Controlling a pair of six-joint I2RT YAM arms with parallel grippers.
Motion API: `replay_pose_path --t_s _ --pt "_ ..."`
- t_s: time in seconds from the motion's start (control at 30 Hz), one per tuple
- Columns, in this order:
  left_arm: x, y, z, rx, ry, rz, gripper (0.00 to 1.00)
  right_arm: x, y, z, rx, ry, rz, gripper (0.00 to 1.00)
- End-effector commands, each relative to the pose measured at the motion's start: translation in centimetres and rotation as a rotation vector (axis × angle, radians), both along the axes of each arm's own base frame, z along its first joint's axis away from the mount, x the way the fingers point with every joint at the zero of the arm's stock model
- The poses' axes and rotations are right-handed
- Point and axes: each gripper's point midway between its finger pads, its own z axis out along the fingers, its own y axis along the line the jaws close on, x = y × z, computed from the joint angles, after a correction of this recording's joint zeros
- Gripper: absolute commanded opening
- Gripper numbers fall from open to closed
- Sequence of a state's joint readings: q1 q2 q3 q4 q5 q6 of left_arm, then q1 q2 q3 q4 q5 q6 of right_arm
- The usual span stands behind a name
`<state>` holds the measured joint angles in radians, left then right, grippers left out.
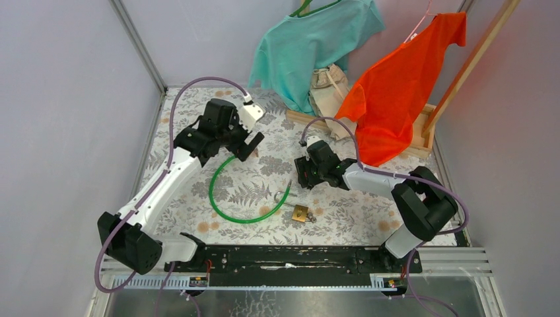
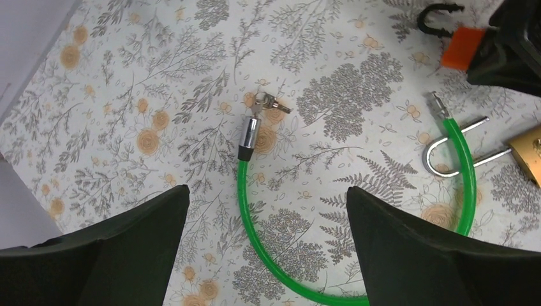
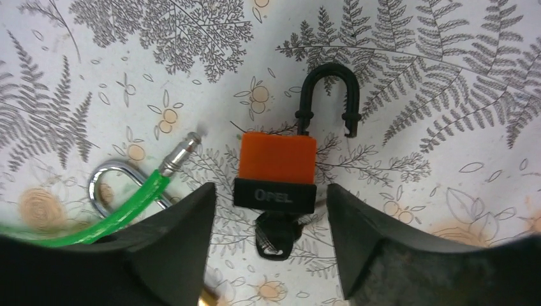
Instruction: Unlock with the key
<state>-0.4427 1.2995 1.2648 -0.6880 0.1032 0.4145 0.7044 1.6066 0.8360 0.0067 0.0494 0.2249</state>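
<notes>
An orange padlock (image 3: 277, 159) with a black base lies flat on the floral cloth. Its black shackle (image 3: 330, 89) has one leg ending free above the body. A black-headed key (image 3: 275, 239) sticks out of the base. My right gripper (image 3: 271, 191) is open and straddles the base and key, with a gap on each side. From above, the right gripper (image 1: 300, 173) hides this padlock. My left gripper (image 2: 268, 189) is open above a green cable lock (image 2: 245, 210), touching nothing. In the left wrist view the orange padlock (image 2: 460, 48) shows at the top right.
A brass padlock (image 1: 300, 212) with a silver shackle (image 2: 446, 150) lies by the green cable's free end. A small bunch of keys (image 2: 268, 102) hangs at the cable's metal barrel. A wooden rack with teal and orange shirts (image 1: 396, 86) stands at the back right.
</notes>
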Motion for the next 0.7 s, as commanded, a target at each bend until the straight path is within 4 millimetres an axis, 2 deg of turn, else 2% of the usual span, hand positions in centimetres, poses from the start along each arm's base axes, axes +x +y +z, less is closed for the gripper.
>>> replay_pose_path --t_s 0.0,0.13,0.3,0.4,0.47,0.53,0.63,0.67 --pt "2.3 0.6 2.9 -0.097 -0.085 0.098 1.00 1.1 1.1 2.9 0.075 -0.013 0.000 0.75" --pt "2.5 1.2 3.6 -0.105 -0.104 0.133 1.00 1.4 0.1 4.3 0.082 -0.035 -0.027 0.98" --pt "3.6 3.2 5.3 -0.149 -0.153 0.237 1.00 2.4 -0.8 8.2 0.096 -0.129 -0.074 0.99" --pt "4.7 5.9 5.4 -0.184 -0.186 0.352 1.00 3.1 -2.2 10.5 0.095 -0.202 -0.132 0.99" --pt "5.2 7.6 4.1 -0.194 -0.179 0.398 1.00 4.0 -4.4 11.6 0.088 -0.260 -0.219 0.99" --pt "5.4 9.2 2.0 -0.214 -0.166 0.446 1.00 5.0 -7.3 12.7 0.094 -0.326 -0.337 0.99" --pt "5.6 10.9 -1.7 -0.269 -0.156 0.503 1.00 5.9 -13.4 14.2 0.048 -0.509 -0.575 0.99" --pt "5.3 11.6 -3.9 -0.286 -0.133 0.533 1.00 5.3 -15.9 13.3 0.014 -0.572 -0.662 0.99"
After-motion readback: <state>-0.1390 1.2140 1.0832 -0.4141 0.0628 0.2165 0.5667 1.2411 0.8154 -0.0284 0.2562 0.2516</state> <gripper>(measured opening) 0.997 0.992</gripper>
